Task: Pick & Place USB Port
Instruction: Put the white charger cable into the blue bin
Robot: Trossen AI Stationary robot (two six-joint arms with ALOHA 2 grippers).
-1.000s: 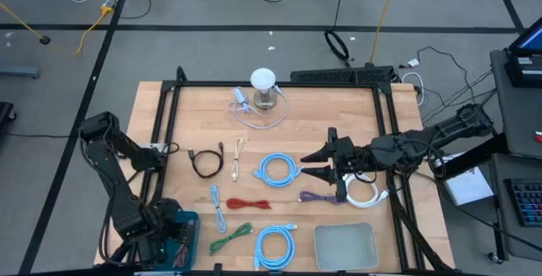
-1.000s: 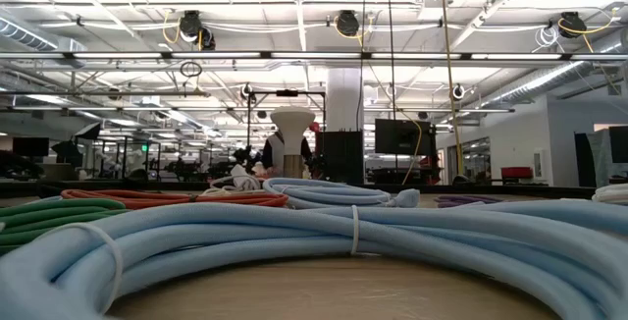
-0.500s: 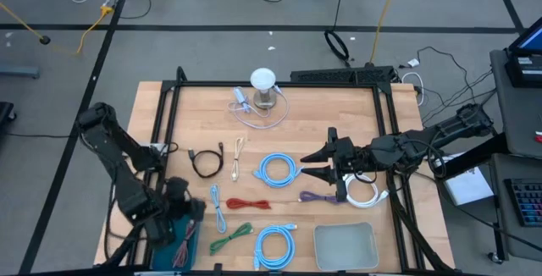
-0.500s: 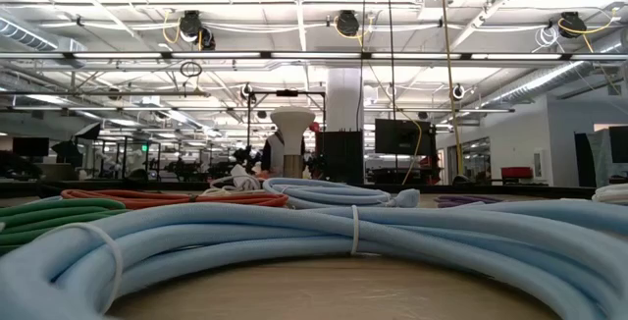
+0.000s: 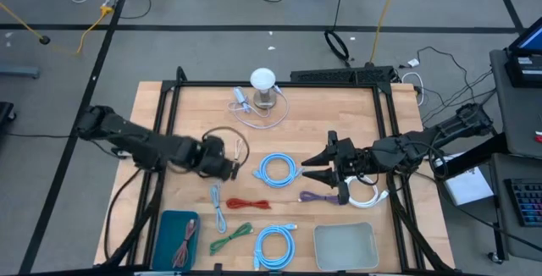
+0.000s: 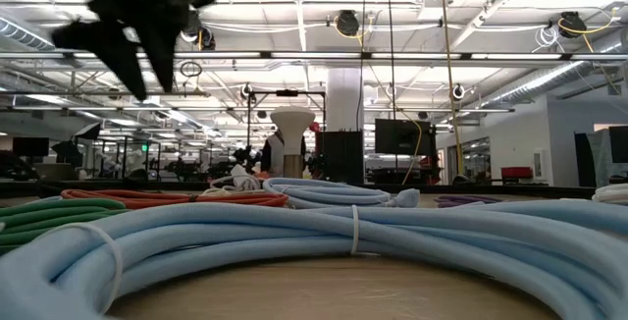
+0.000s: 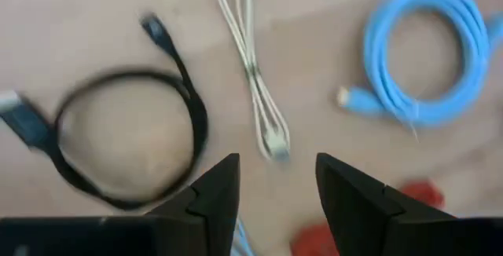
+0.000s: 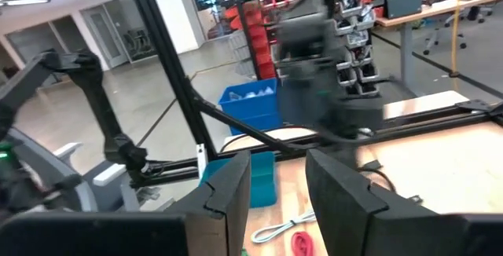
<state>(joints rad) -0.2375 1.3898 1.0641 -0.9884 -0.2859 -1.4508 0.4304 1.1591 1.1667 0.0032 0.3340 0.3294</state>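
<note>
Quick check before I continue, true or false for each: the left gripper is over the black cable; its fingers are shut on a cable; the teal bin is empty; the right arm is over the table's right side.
1. The left gripper is over the black cable. True.
2. Its fingers are shut on a cable. False: they stand apart, holding nothing.
3. The teal bin is empty. False: cables already lie inside.
4. The right gripper is over the table's right side. True.

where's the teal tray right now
High view: the teal tray sits at the table's near-left corner, left of the green cable, holding reddish cables.
</note>
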